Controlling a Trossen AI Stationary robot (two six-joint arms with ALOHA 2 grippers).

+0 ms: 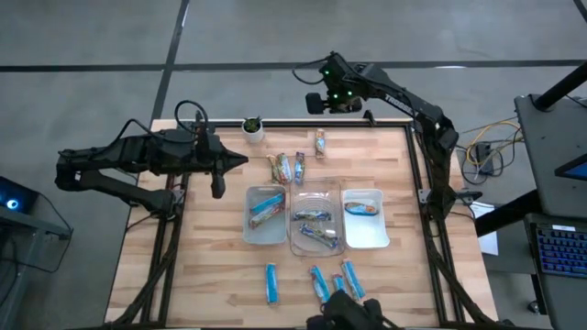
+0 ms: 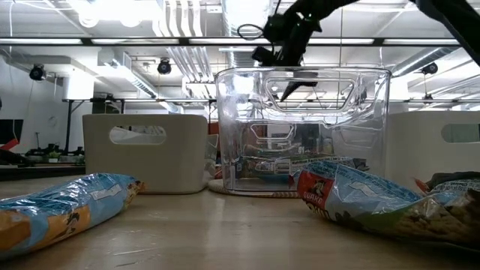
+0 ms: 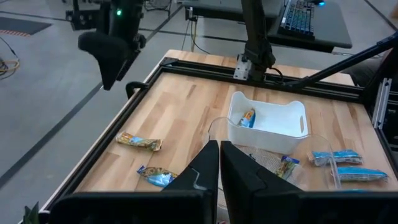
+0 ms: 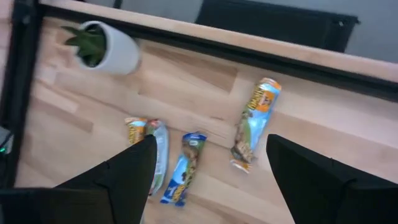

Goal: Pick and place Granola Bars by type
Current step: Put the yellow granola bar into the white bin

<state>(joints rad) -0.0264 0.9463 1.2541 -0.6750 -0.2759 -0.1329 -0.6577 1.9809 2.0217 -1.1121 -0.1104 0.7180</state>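
Several granola bars in shiny wrappers lie loose on the wooden table. One lies alone near the far edge, three in a cluster beside it, and several near the front edge. More bars lie in the left tray, the clear middle tray and the white right tray. My right gripper hangs open, tilted downward, above the far edge over the far bars, and touches nothing. My left gripper is shut and raised at the table's left side.
A small white pot with a green plant stands at the far edge, left of the far bars. A black frame rail runs along that edge. Bare wood lies between the trays and the far bars.
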